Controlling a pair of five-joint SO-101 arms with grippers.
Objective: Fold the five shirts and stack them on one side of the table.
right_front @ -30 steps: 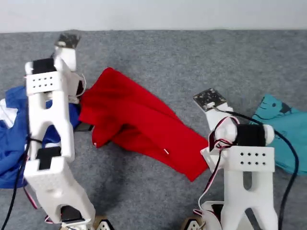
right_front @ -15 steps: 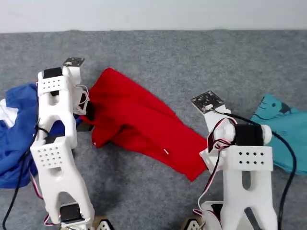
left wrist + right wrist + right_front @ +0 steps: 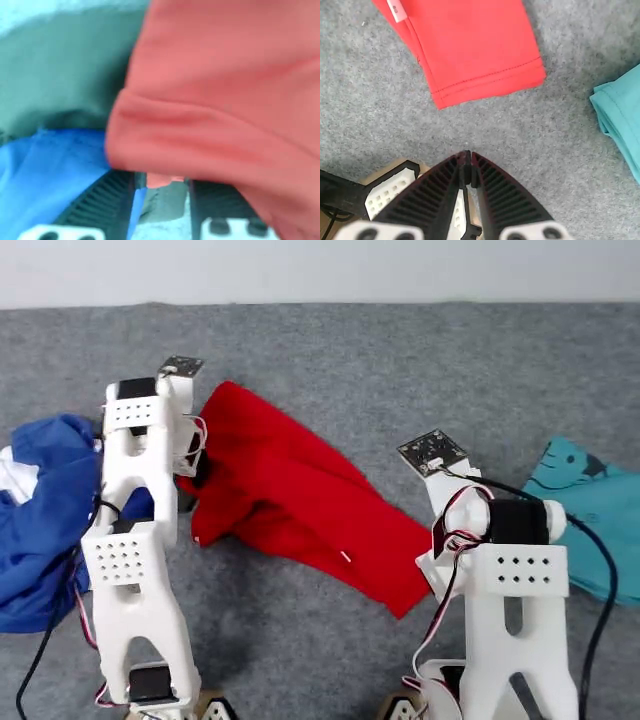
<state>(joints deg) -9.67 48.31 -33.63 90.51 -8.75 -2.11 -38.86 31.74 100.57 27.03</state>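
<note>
While a blue shirt [image 3: 40, 530] lies crumpled at the far left of the high view, the left arm [image 3: 135, 540] rises from the lower left of the frame along that shirt's right edge, its wrist reaching the left end of the red shirt [image 3: 300, 500]. From the left wrist view, the left gripper [image 3: 161, 192] has its 2 fingers [image 3: 112, 197] spread apart, with grey surface showing between them. The red shirt's rolled edge drapes across the fingertips, and blue cloth lies against one finger; nothing is pinched between them.

The red shirt stretches, rumpled and unfolded, from the upper left of centre down to the lower middle of the grey table [image 3: 400, 360]. Its hemmed end [image 3: 485, 85] and a small white tag [image 3: 347, 557] lie nearest the right arm [image 3: 510, 580], which stands at the lower right.

The right gripper [image 3: 466, 156] is clenched, its 2 fingers meeting at the tips and holding nothing, over bare grey surface just beside the red hem. At the far right edge lies a teal shirt [image 3: 590, 510], apart from the red one.
</note>
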